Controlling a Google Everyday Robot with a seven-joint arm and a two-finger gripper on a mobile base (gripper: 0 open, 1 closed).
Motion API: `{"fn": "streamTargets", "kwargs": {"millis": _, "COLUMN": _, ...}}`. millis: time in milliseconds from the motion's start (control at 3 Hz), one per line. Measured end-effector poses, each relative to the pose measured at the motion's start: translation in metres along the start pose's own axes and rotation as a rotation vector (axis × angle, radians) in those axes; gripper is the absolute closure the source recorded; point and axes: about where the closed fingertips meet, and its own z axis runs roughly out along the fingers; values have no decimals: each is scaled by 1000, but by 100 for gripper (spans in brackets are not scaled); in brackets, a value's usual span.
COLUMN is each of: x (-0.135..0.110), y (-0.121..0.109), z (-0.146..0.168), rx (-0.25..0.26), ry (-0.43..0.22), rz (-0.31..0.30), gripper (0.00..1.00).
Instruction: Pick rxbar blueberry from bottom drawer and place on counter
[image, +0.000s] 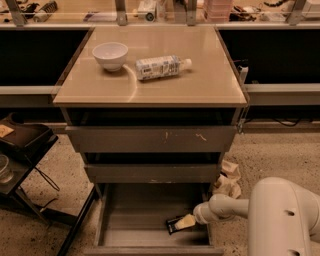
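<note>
The rxbar blueberry (174, 223) is a small dark bar lying on the floor of the open bottom drawer (140, 212), near its right side. My gripper (186, 221) reaches into the drawer from the right on a white arm and sits right at the bar's right end, touching or nearly touching it. The counter (190, 85) is the glossy beige slab on top of the drawer unit, well above the gripper.
A white bowl (110, 54) and a clear plastic bottle (161, 67) lying on its side rest on the counter. A cluttered ledge (160, 15) runs behind. A dark cart (20, 150) stands at the left. Crumpled paper (227, 180) lies on the floor at the right.
</note>
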Motion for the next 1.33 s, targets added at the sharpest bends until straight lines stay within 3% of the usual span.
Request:
{"fn": "streamTargets", "kwargs": {"millis": 333, "x": -1, "y": 1, "z": -2, "rx": 0, "ry": 1, "rz": -2, "gripper": 0}}
{"fn": "streamTargets", "kwargs": {"millis": 667, "x": -37, "y": 25, "z": -54, "rx": 73, "ry": -137, "rz": -127, "gripper": 0}}
{"fn": "streamTargets", "kwargs": {"millis": 1000, "x": -43, "y": 23, "z": -5, "rx": 62, "ry": -148, "rz": -149, "gripper": 0}}
{"fn": "streamTargets", "kwargs": {"millis": 1333, "x": -43, "y": 23, "z": -5, "rx": 62, "ry": -148, "rz": -149, "gripper": 0}}
